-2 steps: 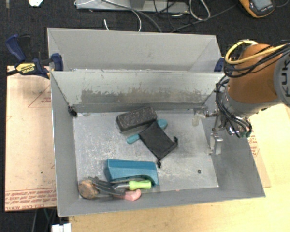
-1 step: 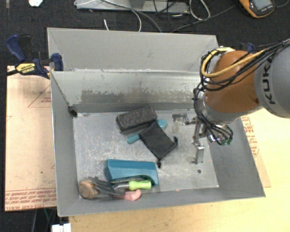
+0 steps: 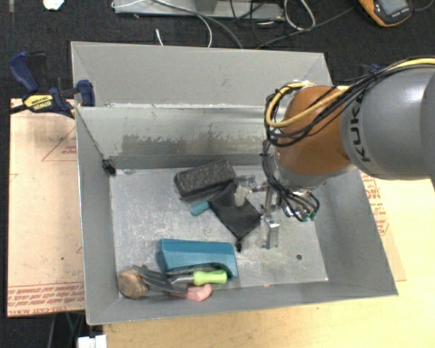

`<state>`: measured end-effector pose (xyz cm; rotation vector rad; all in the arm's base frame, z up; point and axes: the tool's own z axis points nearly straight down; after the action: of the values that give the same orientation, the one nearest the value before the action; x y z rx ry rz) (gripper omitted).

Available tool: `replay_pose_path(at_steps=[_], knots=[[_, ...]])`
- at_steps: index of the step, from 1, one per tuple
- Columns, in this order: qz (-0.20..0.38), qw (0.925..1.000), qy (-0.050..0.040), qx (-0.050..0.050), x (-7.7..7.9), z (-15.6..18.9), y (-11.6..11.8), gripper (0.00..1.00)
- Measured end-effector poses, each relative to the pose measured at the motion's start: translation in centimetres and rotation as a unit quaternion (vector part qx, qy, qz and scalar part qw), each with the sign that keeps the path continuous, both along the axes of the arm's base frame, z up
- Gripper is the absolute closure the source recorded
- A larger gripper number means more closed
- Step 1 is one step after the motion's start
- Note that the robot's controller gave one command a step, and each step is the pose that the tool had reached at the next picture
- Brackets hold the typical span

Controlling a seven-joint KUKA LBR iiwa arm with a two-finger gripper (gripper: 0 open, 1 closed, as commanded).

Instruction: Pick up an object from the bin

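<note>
Orange-covered wrist (image 3: 312, 140) hangs over the grey bin (image 3: 94, 216), its end effector (image 3: 267, 227) low, just right of a black flat piece (image 3: 235, 216); whether it is clenched or released cannot be told. Beyond that piece lies a dark grey block (image 3: 204, 177); farther from the end effector, a teal box (image 3: 197, 256) and a small heap (image 3: 174, 281).

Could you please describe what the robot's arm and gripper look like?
The arm is a thick, rounded grey link with black KUKA lettering. An orange cover caps its wrist, with yellow and black cables looped over it. The gripper below is small, silvery metal.
</note>
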<state>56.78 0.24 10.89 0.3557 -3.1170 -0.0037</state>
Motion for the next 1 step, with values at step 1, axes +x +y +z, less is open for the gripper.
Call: replay_pose_path(at_steps=[1], knots=[[-0.015, 0.9998, -0.0099, -0.002, 0.75, -4.07, 1.38, 0.0]])
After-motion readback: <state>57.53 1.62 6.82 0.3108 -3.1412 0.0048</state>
